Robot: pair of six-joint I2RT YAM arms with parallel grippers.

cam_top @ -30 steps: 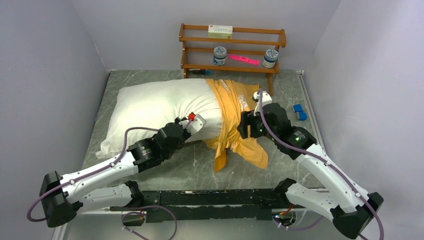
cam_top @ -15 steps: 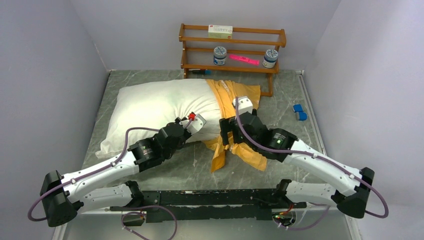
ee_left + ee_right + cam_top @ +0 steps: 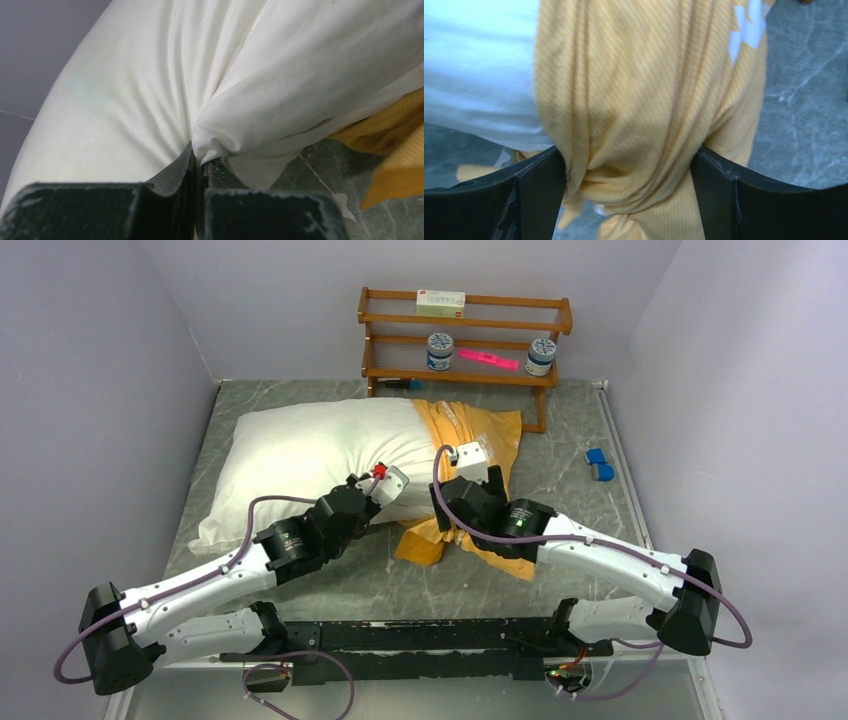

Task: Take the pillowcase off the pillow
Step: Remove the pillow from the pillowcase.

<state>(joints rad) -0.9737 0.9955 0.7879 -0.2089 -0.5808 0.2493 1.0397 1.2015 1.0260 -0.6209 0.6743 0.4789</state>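
The white pillow (image 3: 300,450) lies across the marble counter (image 3: 400,590), mostly bare, with the orange-yellow pillowcase (image 3: 498,430) bunched around its right end. The left claw (image 3: 198,167) is clenched on a pinch of the pillow's white fabric at its near edge. The right claw (image 3: 626,155) stands released and spread wide, the gathered pillowcase filling the gap between its jaws

White pillow (image 3: 310,460) bare; orange pillowcase (image 3: 500,435) bunched right.
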